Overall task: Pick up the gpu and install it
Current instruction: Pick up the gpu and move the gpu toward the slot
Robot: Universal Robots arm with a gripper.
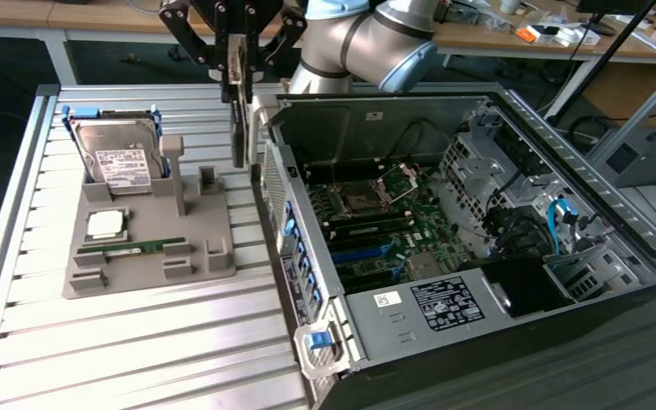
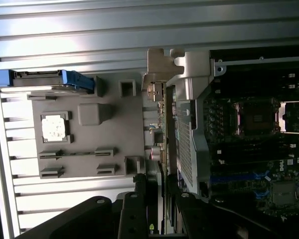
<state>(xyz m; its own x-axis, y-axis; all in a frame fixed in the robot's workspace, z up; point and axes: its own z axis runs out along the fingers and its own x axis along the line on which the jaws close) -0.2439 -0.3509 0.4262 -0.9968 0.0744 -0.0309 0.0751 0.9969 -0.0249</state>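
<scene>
The gpu (image 1: 238, 120) hangs on edge, a thin dark card with its long side pointing down, just outside the open computer case (image 1: 305, 265) on the exterior view's left. My gripper (image 1: 237, 61) is shut on its upper part, one black finger on each face. In the wrist view the gpu (image 2: 165, 129) is edge-on between my fingers (image 2: 133, 216), with its silvery bracket (image 2: 162, 64) at the far end, over the gap between the grey holder and the case wall. The motherboard (image 1: 379, 213) lies exposed inside the case.
A grey holder (image 1: 208, 256) on the slatted metal table carries a silver hard drive (image 1: 117, 158), a processor chip (image 1: 106, 224) and a green memory stick (image 1: 134, 246). An upright grey post (image 1: 173, 162) stands close to the card. Cables and a drive cage (image 1: 477, 162) crowd the case's far side.
</scene>
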